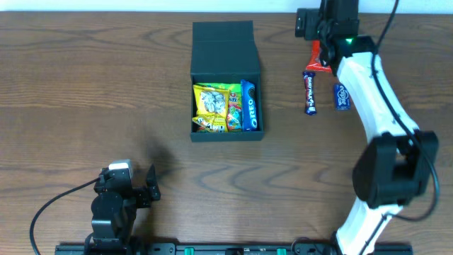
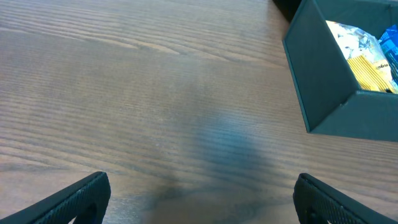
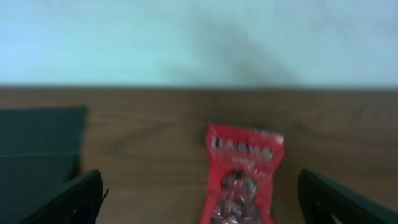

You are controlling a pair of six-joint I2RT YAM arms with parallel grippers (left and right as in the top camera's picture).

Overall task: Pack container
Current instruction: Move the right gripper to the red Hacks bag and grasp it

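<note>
You have the container (image 1: 225, 60) sitting on the table (image 1: 106, 85) a little left of the middle, toward the far side. Its flap lid is thrown back flat, away from the arms. Inside lie yellow snack packets (image 1: 212, 106) filling the left and middle, with a blue Oreo packet (image 1: 250, 106) standing on edge against the right wall.

Your left claw (image 1: 151, 184) is low at the near left of the table, well apart from the container and holding nothing. In the left wrist view its fingers (image 2: 81, 199) are spread wide over bare wood, and a corner of the container (image 2: 329, 81) shows at the upper right.

Your right claw (image 1: 322, 51) is stretched out to the far right side, over a red packet (image 1: 316, 58). In the right wrist view the fingers (image 3: 68, 199) are wide apart with the red packet (image 3: 242, 180) lying between them (the picture is blurred, so you cannot tell whether they touch it). The container's dark flap (image 3: 37, 149) shows at the left of that view.

Just near of the red packet lie a purple chocolate bar (image 1: 309, 92) and, beside it, a small blue packet (image 1: 342, 95), both outside the container.
</note>
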